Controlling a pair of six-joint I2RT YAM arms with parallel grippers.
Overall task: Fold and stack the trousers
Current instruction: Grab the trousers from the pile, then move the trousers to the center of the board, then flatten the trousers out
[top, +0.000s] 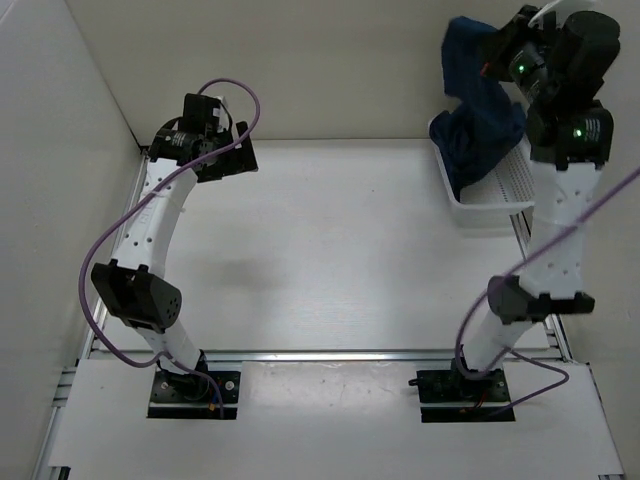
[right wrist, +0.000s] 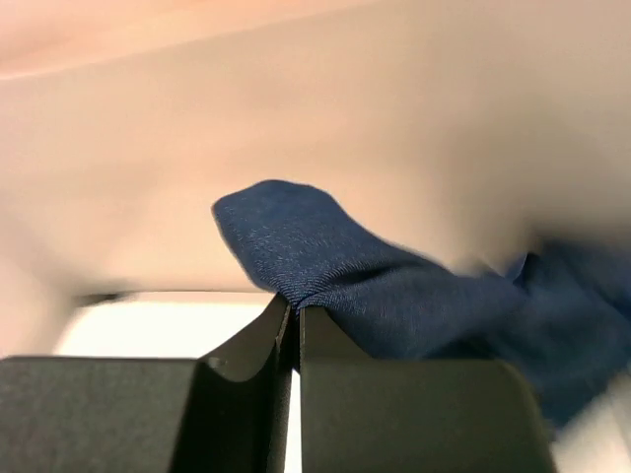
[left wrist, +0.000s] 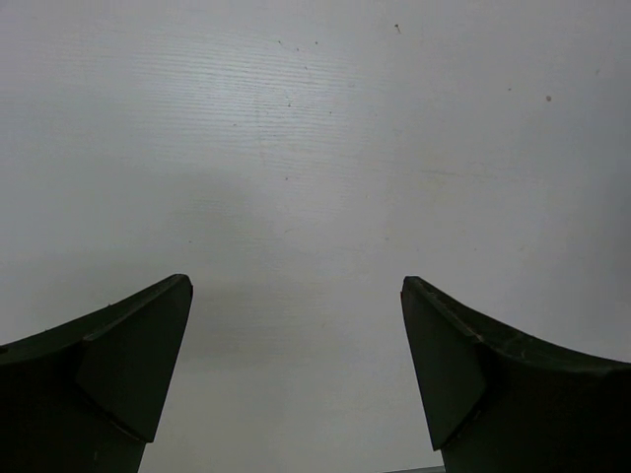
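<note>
Right pincer point(top: 496, 56): raised at the far right corner, closed on a fold of the trousers point(top: 482, 115). In the top view the dark blue cloth hangs from this pincer, down and back toward the arm bases, into a white perforated basket point(top: 503, 186) beneath it. The lower bulk of the cloth lies bunched inside the basket. That view hides the pinch itself behind the wrist housing. The right wrist view supplies it: right pincer point(right wrist: 296, 313) with its two fingers pressed almost together, and a rounded lobe of the trousers point(right wrist: 394, 286) standing just beyond the tips. More cloth trails off to the right of the fingers, blurred. The basket cannot be made out there. Left pincer point(top: 226, 158): far left, well apart from trousers and basket, pointing down at the table point(top: 330, 250). The top view does not show its jaw gap. The left wrist view does: left pincer point(left wrist: 296, 286) spread wide, holding nothing, with the white table point(left wrist: 315, 138) visible between and beyond the fingers.
</note>
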